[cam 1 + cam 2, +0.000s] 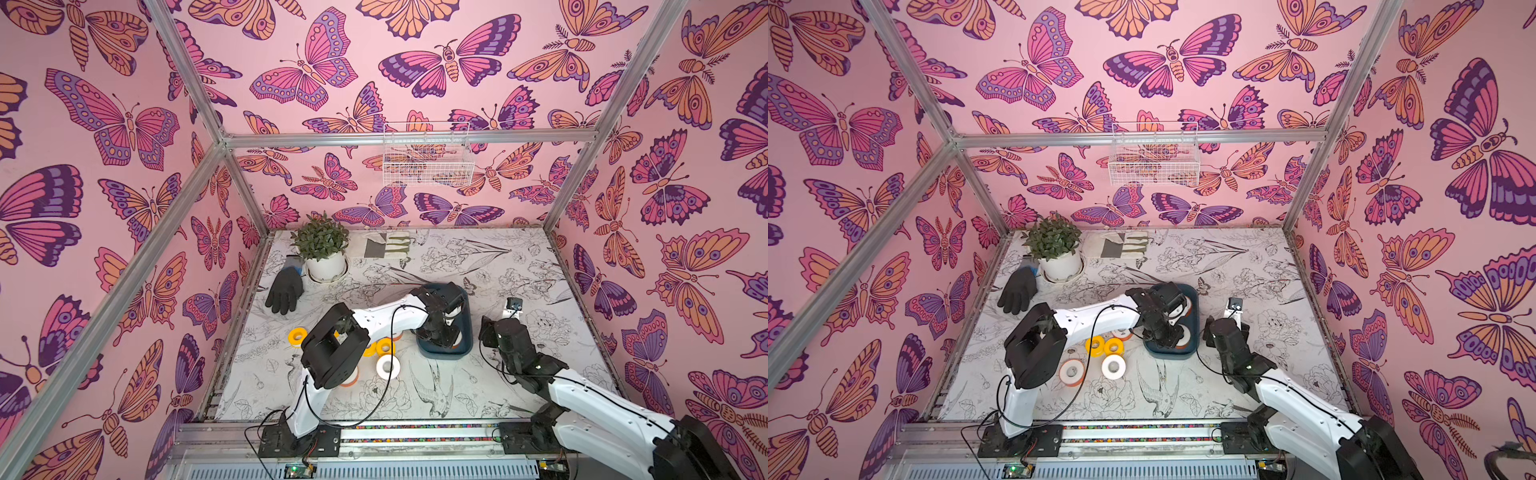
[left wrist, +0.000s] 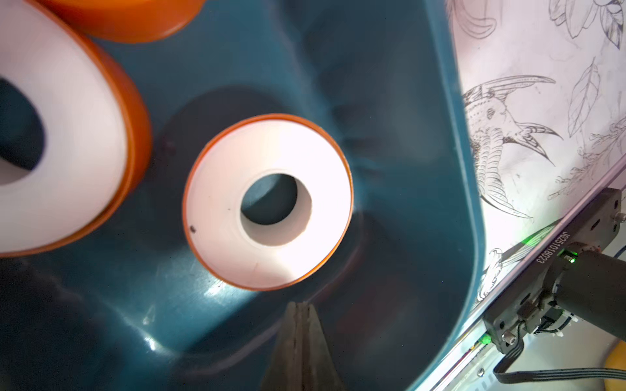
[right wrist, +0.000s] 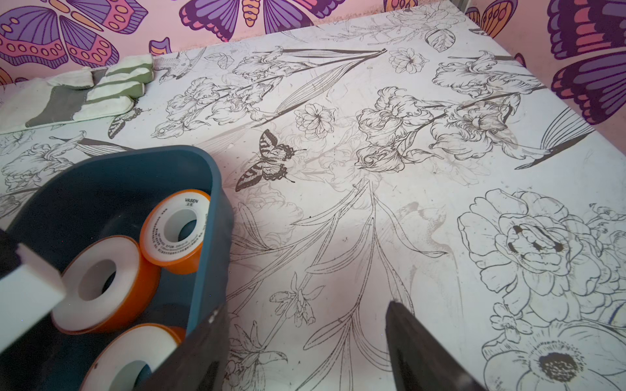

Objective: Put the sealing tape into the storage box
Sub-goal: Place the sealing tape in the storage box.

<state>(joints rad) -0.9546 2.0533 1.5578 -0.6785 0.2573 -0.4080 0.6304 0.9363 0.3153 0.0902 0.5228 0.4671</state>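
Note:
The storage box (image 1: 466, 352) (image 1: 1152, 352) is a dark teal tray in mid-table. My left gripper (image 2: 299, 306) reaches down into it, shut, with nothing between its fingers. Just beyond its tips a sealing tape roll (image 2: 267, 203) lies flat on the box floor; two more rolls (image 2: 67, 135) (image 2: 125, 17) lie beside it. The right wrist view shows three rolls (image 3: 176, 232) (image 3: 101, 281) (image 3: 132, 359) in the storage box (image 3: 210, 216). Loose rolls lie left of the box: yellow (image 1: 1095, 345) (image 1: 1113, 347), white (image 1: 1113, 366), orange (image 1: 1071, 372). My right gripper (image 3: 305, 311) (image 1: 512, 309) hangs open and empty over the table, right of the box.
A potted plant (image 1: 322, 249), a black glove (image 1: 284, 291) and a white-and-green glove (image 1: 386, 245) lie at the back left. A white wire basket (image 1: 428, 158) hangs on the back wall. My left arm (image 1: 386, 316) spans over the loose rolls.

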